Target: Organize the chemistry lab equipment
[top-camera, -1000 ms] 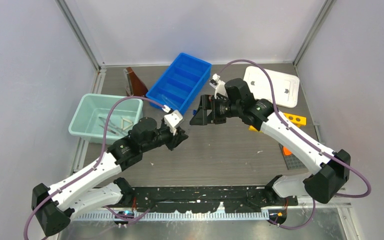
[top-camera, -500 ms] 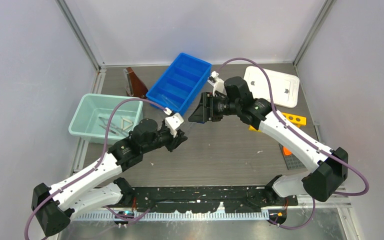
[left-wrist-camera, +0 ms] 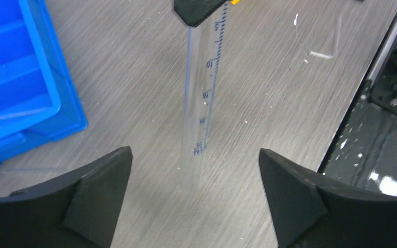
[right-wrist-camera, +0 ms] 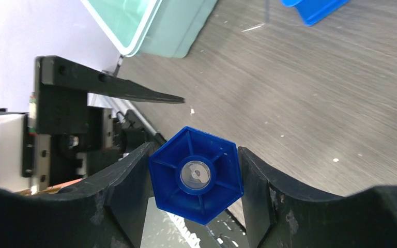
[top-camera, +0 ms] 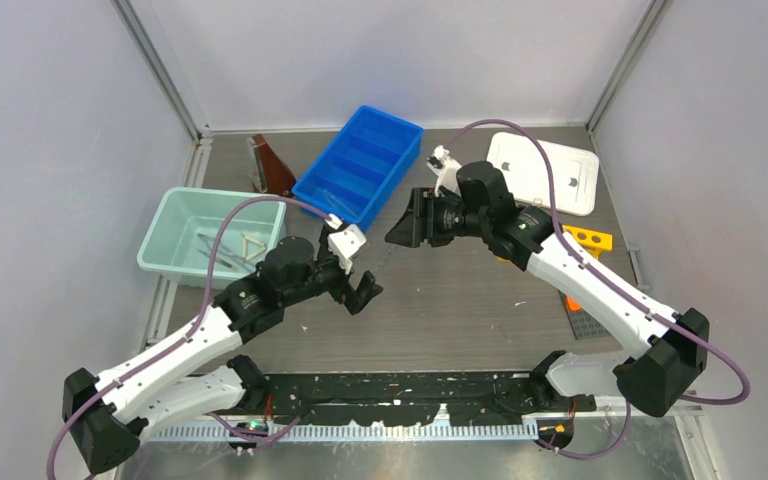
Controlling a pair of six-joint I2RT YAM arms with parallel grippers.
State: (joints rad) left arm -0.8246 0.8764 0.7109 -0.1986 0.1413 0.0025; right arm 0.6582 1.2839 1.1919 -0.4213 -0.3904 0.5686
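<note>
The right gripper point(top-camera: 406, 228) pinches the blue hexagonal foot point(right-wrist-camera: 196, 174) of a clear graduated cylinder point(left-wrist-camera: 199, 98) near mid-table. In the top view its tube points toward 7 o'clock. The left gripper point(top-camera: 363, 290) has its fingers spread wide, one on each side of the tube's far end, touching neither side. A blue divided bin point(top-camera: 358, 165) sits at 11 o'clock from the cylinder.

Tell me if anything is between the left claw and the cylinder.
Nothing visible is. The left claw is open, and the clear cylinder, held by its blue base in the right claw, points straight into the gap between the left claw's fingers.
</note>
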